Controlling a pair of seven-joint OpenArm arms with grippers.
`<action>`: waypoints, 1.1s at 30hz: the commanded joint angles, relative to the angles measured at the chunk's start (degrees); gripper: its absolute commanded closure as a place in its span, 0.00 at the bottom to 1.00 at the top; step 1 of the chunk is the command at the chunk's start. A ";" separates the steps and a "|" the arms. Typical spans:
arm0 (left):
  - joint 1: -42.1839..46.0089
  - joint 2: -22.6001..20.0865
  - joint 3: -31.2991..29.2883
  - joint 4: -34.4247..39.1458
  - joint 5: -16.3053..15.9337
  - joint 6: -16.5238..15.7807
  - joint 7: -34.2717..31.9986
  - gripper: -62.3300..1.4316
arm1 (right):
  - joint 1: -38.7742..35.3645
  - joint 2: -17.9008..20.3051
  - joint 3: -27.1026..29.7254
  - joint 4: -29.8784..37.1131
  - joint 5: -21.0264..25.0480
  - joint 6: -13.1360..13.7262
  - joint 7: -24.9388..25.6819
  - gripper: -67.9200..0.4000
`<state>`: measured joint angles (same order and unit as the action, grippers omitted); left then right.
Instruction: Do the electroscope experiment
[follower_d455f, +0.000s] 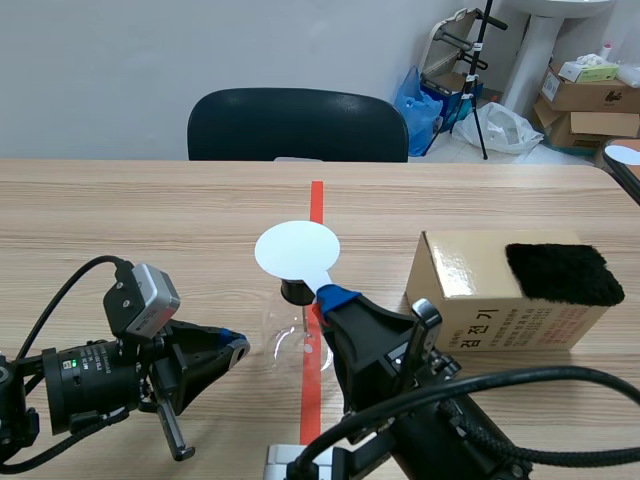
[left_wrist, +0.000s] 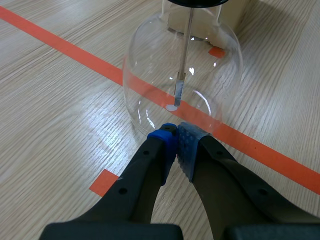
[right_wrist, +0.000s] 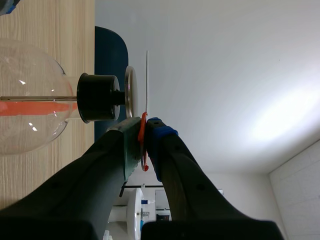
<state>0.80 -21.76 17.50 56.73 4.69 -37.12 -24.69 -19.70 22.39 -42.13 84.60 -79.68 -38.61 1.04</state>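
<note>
The electroscope, a clear glass flask (follower_d455f: 293, 338) with a black stopper (follower_d455f: 296, 292), stands on the orange tape line mid-table. A round white disc (follower_d455f: 297, 248) hovers just above its top, and my right gripper (follower_d455f: 335, 297) is shut on the disc's stem. In the right wrist view the disc (right_wrist: 147, 80) shows edge-on, close beside the electroscope's metal plate (right_wrist: 130, 92), with an orange-red piece pinched between the pads at my right gripper (right_wrist: 144, 137). Inside the flask (left_wrist: 182, 65) a thin rod with a foil strip (left_wrist: 179, 87) hangs down. My left gripper (left_wrist: 176, 136) is shut on nothing, its tips near the flask's base.
A cardboard box (follower_d455f: 480, 300) with a black fur cloth (follower_d455f: 562, 272) on top sits right of the flask. A dark chair (follower_d455f: 297, 125) stands behind the table. Boxes and bags clutter the back right corner of the room.
</note>
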 joint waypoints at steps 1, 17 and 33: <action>-0.20 0.13 -0.04 0.92 -0.57 0.11 -0.85 0.93 | 0.83 0.13 0.11 0.31 -0.02 -0.81 -0.22 0.98; -0.20 0.13 -0.04 0.92 -0.57 0.11 -0.85 0.93 | 0.83 0.15 0.11 0.31 -0.02 -0.81 -1.25 0.98; -0.20 0.13 -0.04 0.92 -0.57 0.11 -0.85 0.93 | 0.81 0.15 0.11 0.31 0.00 -0.81 -21.64 0.98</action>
<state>0.80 -21.76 17.50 56.73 4.69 -37.12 -24.69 -19.70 22.37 -42.13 84.60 -79.64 -38.61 -20.03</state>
